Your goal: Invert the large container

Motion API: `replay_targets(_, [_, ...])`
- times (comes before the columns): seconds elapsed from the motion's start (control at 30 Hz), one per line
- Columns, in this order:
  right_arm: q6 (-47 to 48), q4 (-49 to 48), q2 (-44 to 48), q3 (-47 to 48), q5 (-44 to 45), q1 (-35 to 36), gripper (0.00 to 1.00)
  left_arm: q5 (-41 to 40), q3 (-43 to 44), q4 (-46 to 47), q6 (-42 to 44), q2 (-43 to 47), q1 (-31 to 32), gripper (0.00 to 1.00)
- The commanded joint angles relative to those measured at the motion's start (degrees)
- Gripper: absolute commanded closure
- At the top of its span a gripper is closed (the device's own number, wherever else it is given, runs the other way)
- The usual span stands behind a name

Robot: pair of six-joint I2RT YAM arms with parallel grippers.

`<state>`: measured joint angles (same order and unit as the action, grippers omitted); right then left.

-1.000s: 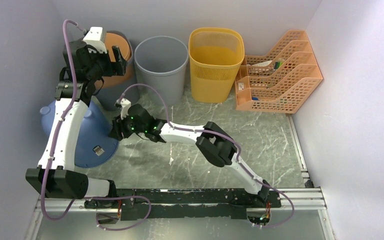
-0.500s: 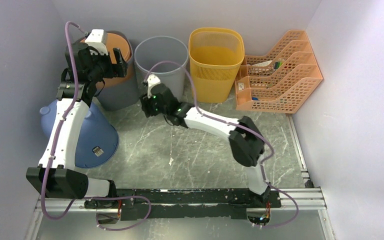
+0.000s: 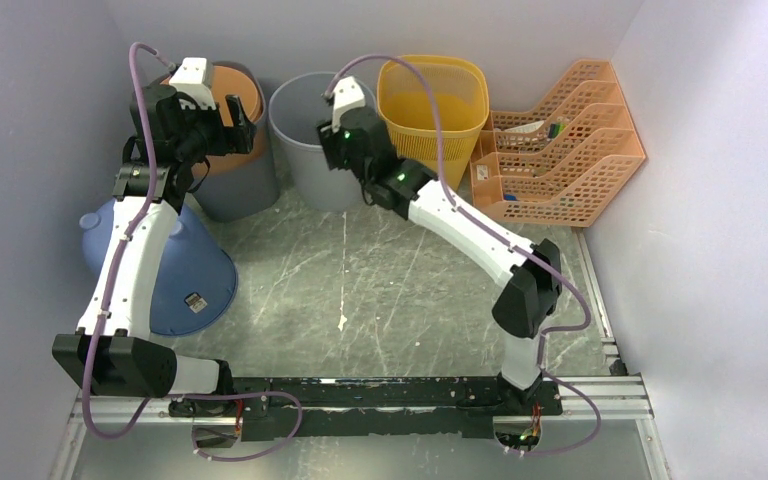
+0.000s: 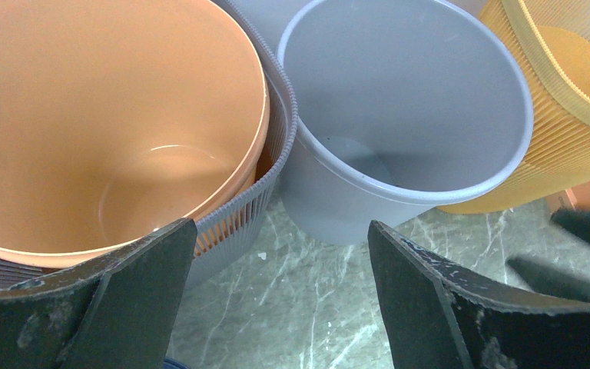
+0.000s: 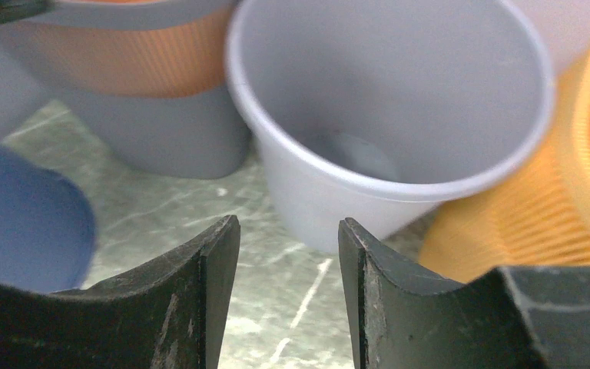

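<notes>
The large blue container (image 3: 185, 270) stands at the left of the table, wide rim down and narrow base up, a barcode label near its rim. Its side shows at the left of the right wrist view (image 5: 23, 223). My right gripper (image 3: 328, 150) is open and empty, raised over the near side of the plain grey bin (image 3: 305, 110), well away from the blue container; in the wrist view (image 5: 288, 231) only floor lies between its jaws. My left gripper (image 3: 238, 118) is open and empty, high over the orange bin (image 3: 235, 85); its jaws (image 4: 280, 254) stand wide apart.
The orange bin (image 4: 107, 115) is nested in a ribbed grey bin (image 4: 273, 146). The plain grey bin (image 4: 399, 100), a yellow mesh basket (image 3: 432, 120) and an orange file rack (image 3: 560, 140) line the back wall. Walls close in both sides.
My right gripper has left the blue container's rim and swung up and right to the grey bin at the back. The left arm and the blue container have stayed put.
</notes>
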<state>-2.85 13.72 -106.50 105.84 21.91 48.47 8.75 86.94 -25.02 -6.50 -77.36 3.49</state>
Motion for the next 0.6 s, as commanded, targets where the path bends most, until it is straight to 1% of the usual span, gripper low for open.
replay_targets(0.0, [1.3, 4.61, -3.38, 7.43, 2.32, -6.42, 0.48, 0.24, -0.69, 1.77, -0.05, 0.92, 0.38, 0.06])
replay_targets(0.07, [1.92, 4.72, -3.85, 9.42, 2.13, -8.15, 0.48, 0.24, -0.71, 1.51, 0.07, 1.07, 0.38, 0.06])
replay_targets(0.23, [3.42, 4.56, -5.22, 12.28, 3.04, -11.63, 0.41, 0.2, -0.72, 1.49, 0.22, 1.12, 0.38, 0.06])
replay_targets(0.37, [3.05, 6.22, -7.48, 14.78, 1.13, -14.14, 0.41, 0.32, -0.98, 1.88, 0.15, 0.99, 0.38, 0.06])
replay_targets(0.53, [2.81, 6.15, -8.9, 16.04, -1.37, -15.42, 0.4, 0.0, -1.15, 1.64, 0.58, 0.81, 0.38, 0.06])
replay_targets(0.57, [2.66, 6.12, -10.46, 16.25, -1.49, -15.66, 0.41, -0.03, -1.23, 1.68, 0.65, 0.81, 0.38, 0.06])
